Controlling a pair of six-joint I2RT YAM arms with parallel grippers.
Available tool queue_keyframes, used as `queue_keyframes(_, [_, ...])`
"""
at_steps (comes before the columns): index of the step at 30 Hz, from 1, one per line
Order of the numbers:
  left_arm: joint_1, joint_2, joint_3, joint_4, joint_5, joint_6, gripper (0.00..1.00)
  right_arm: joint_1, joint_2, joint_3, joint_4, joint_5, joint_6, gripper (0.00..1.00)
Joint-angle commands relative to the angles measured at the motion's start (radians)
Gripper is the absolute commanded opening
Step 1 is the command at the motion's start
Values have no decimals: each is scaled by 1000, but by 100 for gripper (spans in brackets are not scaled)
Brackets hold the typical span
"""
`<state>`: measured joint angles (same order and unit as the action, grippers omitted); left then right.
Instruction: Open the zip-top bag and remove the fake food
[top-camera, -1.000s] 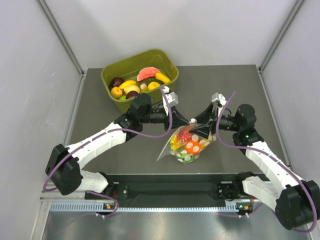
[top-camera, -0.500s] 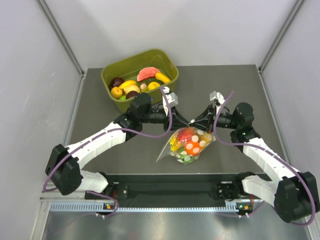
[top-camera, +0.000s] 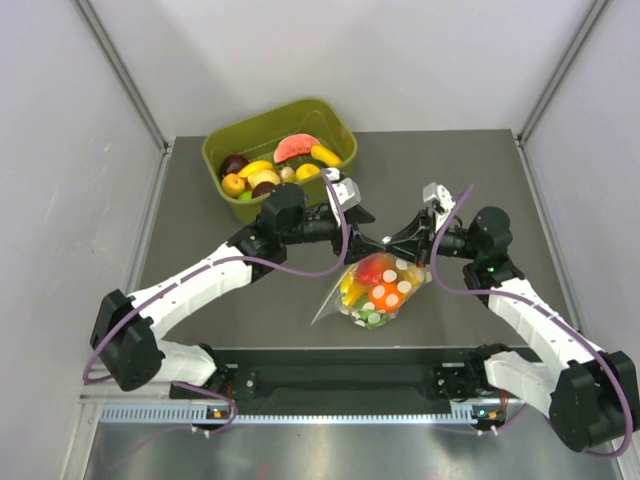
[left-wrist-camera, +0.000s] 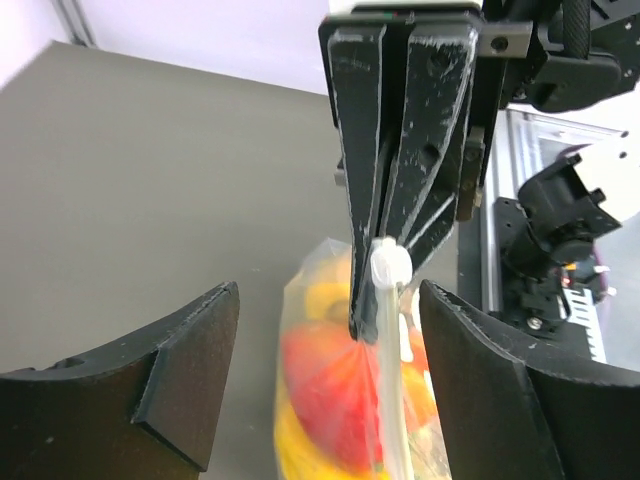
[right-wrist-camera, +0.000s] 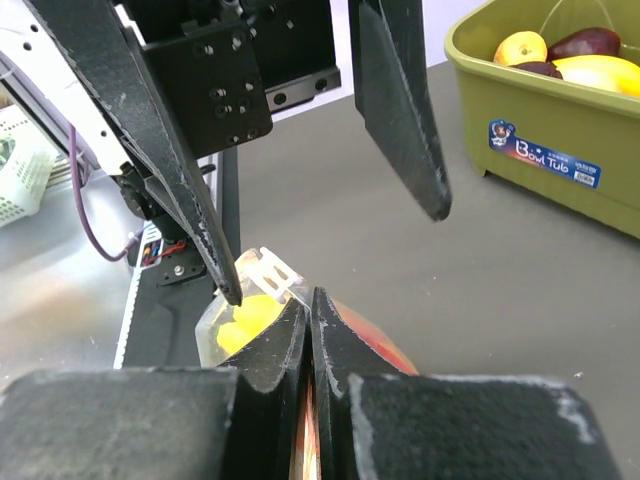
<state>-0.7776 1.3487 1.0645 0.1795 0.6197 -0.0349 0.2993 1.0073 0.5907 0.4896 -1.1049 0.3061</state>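
Note:
The zip-top bag (top-camera: 377, 292) hangs by its top over the near middle of the table, clear with white dots, its lower part near or on the mat. Fake food fills it: a red piece (left-wrist-camera: 340, 385), yellow pieces (right-wrist-camera: 248, 312) and an orange dotted piece (top-camera: 388, 294). My right gripper (right-wrist-camera: 310, 302) is shut on the bag's zip strip, close to the white slider (left-wrist-camera: 390, 266). My left gripper (left-wrist-camera: 328, 295) stands open facing it, one finger on each side of the bag's top without touching it.
An olive-green tub (top-camera: 225, 158) with other toy fruit, among them a pink watermelon slice (top-camera: 293, 147), stands at the back left, just behind the left wrist. Grey walls close the table at left, right and back.
My right gripper has shut on the bag's top. My left gripper, shut on it before, has opened and let go. The bag has barely moved.

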Motion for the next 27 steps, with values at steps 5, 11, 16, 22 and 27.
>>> queue_keyframes(5, [-23, -3, 74, 45, -95, 64, 75, 6, -7, 26, 37, -30, -22, 0])
queue_keyframes(11, [-41, 20, 95, 25, -104, 76, 72, 4, -1, 29, 37, -39, -19, 0])
queue_keyframes(16, [-57, 32, 109, -14, -110, 98, 71, 4, -3, 27, 37, -39, -21, 0])
queue_keyframes(22, [-71, 46, 132, -87, -117, 124, 67, 4, 5, 29, 37, -39, -19, 0])
queue_keyframes(27, [-72, 30, 115, -81, -129, 127, 47, 4, 2, 26, 37, -36, -19, 0])
